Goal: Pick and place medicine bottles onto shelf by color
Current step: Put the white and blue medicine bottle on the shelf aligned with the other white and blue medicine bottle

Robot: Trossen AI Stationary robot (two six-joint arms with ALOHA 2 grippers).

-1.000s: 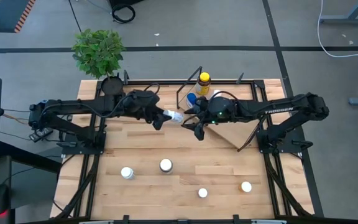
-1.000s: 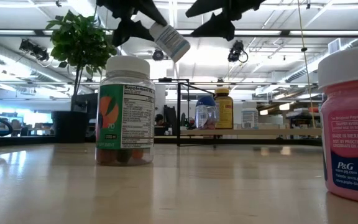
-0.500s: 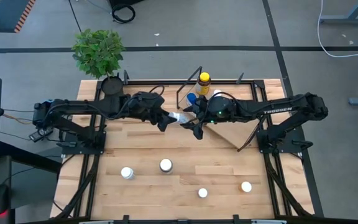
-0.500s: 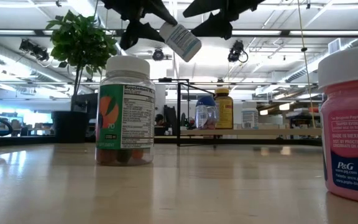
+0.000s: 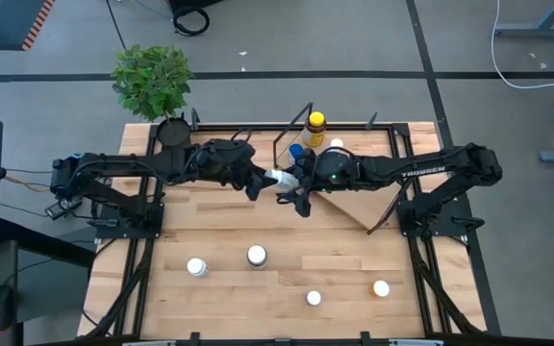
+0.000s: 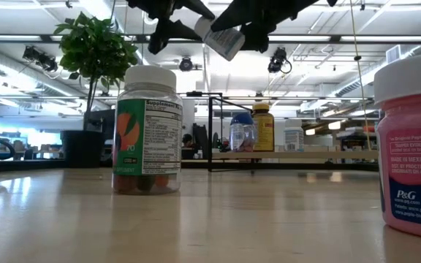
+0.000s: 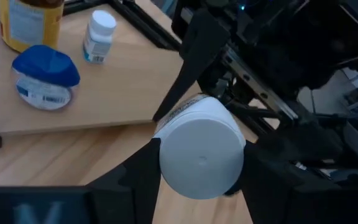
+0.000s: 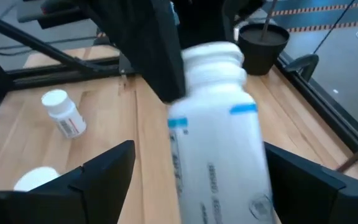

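Two grippers meet above mid-table: your left gripper [image 5: 258,183] is clamped on the white bottle [image 5: 279,178], held aloft; your right gripper [image 5: 289,188] has its fingers spread around the bottle's body, beside the shelf [image 5: 349,200]

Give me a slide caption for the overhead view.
Mid-air handover: left gripper holds a white bottle out to the open right gripper beside the shelf.

Left gripper [image 5: 261,181] and right gripper [image 5: 291,185] meeting mid-table around a white bottle [image 5: 276,178], shelf [image 5: 354,200] behind.
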